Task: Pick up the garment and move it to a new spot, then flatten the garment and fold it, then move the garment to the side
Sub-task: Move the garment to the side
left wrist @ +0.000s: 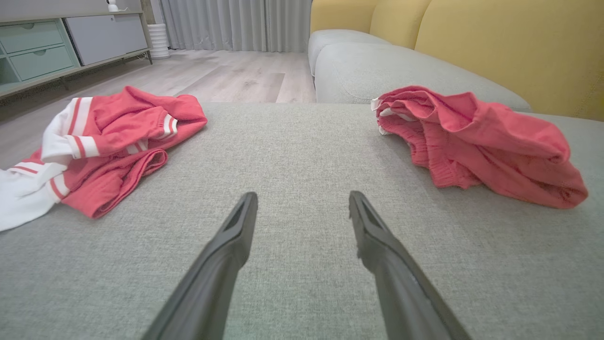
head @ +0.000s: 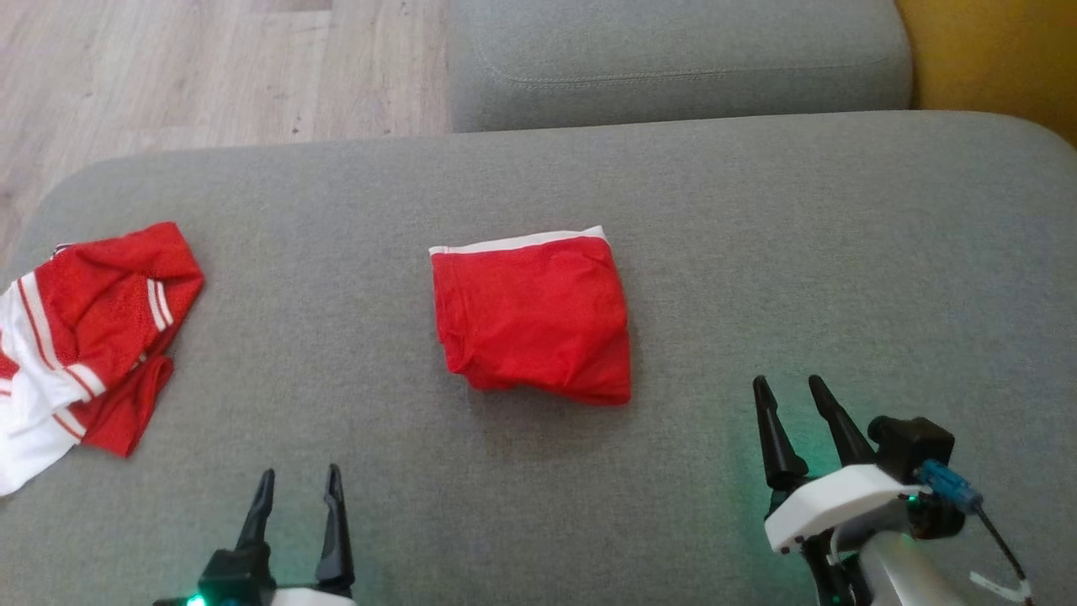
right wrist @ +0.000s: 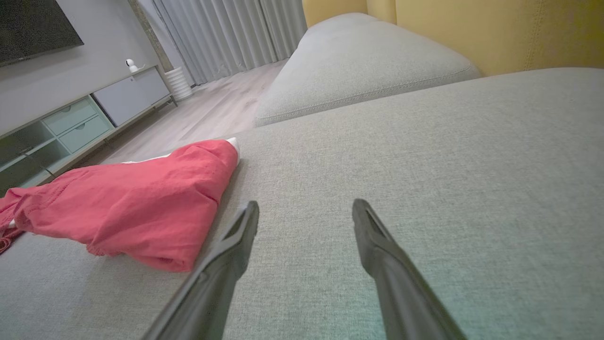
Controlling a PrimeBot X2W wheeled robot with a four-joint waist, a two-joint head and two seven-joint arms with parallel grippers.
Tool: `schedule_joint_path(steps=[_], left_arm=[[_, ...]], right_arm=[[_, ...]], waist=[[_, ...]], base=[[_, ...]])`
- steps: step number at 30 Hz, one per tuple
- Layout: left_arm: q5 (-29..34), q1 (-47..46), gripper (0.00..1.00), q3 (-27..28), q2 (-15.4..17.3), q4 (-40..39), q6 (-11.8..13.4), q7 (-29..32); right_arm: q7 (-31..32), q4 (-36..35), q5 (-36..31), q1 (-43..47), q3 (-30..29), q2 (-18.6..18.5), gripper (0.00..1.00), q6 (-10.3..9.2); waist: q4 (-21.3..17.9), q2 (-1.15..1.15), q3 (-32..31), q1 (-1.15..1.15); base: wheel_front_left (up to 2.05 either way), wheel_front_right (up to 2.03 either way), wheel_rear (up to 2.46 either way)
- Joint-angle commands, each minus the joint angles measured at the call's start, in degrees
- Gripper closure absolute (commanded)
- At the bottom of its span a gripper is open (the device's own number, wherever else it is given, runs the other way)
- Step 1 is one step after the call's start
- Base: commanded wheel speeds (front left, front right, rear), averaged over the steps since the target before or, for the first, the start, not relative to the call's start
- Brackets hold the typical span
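Big grey fabric sofa seat (head: 757, 210) up front; a second grey cushion (head: 673, 59) is butted behind it w/ a gap between. Mustard-yellow backrest (left wrist: 509, 47) runs along one side. Pale wood-look plank floor (head: 210, 67) beyond. Far end: grey pleated curtains (left wrist: 226, 23) down to the floor, and a white ribbed cylinder (left wrist: 159, 40) at their foot, poss. a bin. Low TV cabinet (left wrist: 37, 52) w/ mint drawers + grey door, small white gadget (right wrist: 130, 65) on top. Dark screen (right wrist: 33, 23) on the grey wall (right wrist: 71, 75) above. Soft, even light.

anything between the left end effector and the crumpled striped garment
Nothing visible: only bare grey cushion lies between the open left end effector and the garment; the folded red piece sits off to the right.
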Motion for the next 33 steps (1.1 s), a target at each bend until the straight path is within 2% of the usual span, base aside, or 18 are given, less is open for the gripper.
schedule_joint_path(steps=[1, 7, 12, 15, 18, 19, 22, 26, 27, 28, 29, 33], left_arm=[[-0.06, -2.28, 0.0, 1.05, 0.52, -1.67, 0.0, -0.29], [0.02, -4.13, 0.0, -1.14, 0.52, -1.44, -0.98, -0.29], [-1.34, -5.91, 0.0, -4.19, 0.52, -0.05, -2.11, -0.29], [-2.26, -6.6, 0.0, -6.21, 0.52, 0.29, -2.37, -0.29], [-3.05, -7.12, 0.0, -8.27, 0.52, 0.84, -2.69, -0.29], [-3.05, -7.12, 0.0, -8.27, 0.52, 0.84, -2.69, -0.29], [-3.45, -7.22, 0.0, -10.24, 0.52, 1.69, -3.25, -0.29], [-4.38, -6.85, 0.0, -10.92, 0.52, 2.04, -2.98, -0.29], [-4.44, -6.78, 0.0, -10.99, 0.52, 1.99, -2.93, -0.29], [-4.48, -6.73, 0.0, -11.0, 0.52, 1.9, -2.86, -0.29], [-4.54, -6.72, 0.0, -10.9, 0.52, 1.75, -2.76, -0.29], [-4.38, -7.07, 0.0, -10.48, 0.52, 0.89, -2.7, -0.29]], right_arm=[[-0.62, -2.08, 0.17, -1.44, 1.37, 0.32, 0.0, -0.04], [-0.62, -2.98, 2.56, -5.74, 3.6, 0.32, 0.0, -0.04], [-0.62, 1.53, 5.15, -13.15, 7.52, 0.32, 0.0, -0.04], [-0.62, 6.29, 4.67, -17.33, 7.73, 0.32, 0.0, -0.04], [-0.62, 13.5, 2.13, -20.28, 5.38, 0.32, 0.0, -0.04], [-0.62, 13.5, 2.13, -20.28, 5.38, 0.32, 0.0, -0.04], [-0.62, 20.86, 0.42, -21.63, 3.97, 0.32, 0.0, -0.04], [-0.62, 27.36, 2.54, -22.18, 5.89, 0.32, 0.0, -0.04], [-0.62, 27.96, 3.25, -22.28, 6.26, 0.32, 0.25, -0.04], [-0.62, 28.24, 3.8, -22.5, 6.19, 0.32, 0.87, -0.04], [-0.62, 28.18, 4.09, -22.83, 5.84, 0.32, 1.0, -0.04], [-0.62, 25.15, 3.85, -23.47, 2.88, 0.32, 1.0, -0.04]], waist=[[0.53, 0.0, 0.29, 0.01], [3.53, 0.0, 3.09, 0.01], [8.35, 0.0, 5.51, 0.01], [11.25, 0.0, 6.57, 0.01], [14.06, 0.0, 7.14, 0.01], [14.06, 0.0, 7.14, 0.01], [16.39, 0.0, 7.04, 0.01], [17.65, 0.0, 6.91, 0.01], [17.68, 0.0, 6.94, 0.01], [17.61, 0.0, 7.02, 0.01], [17.37, 0.0, 7.15, 0.01], [15.25, 0.0, 7.19, 0.01]], base=[[0.0, 0.0, 0.0], [0.0, 0.0, 0.0], [0.0, 0.0, 0.0], [0.0, 0.0, 0.0], [0.0, 0.0, 0.0], [0.0, 0.0, 0.0], [0.0, 0.0, 0.0], [0.0, 0.0, 0.0], [0.0, 0.0, 0.0], [0.0, 0.0, 0.0], [0.0, 0.0, 0.0], [0.0, 0.0, 0.0]])
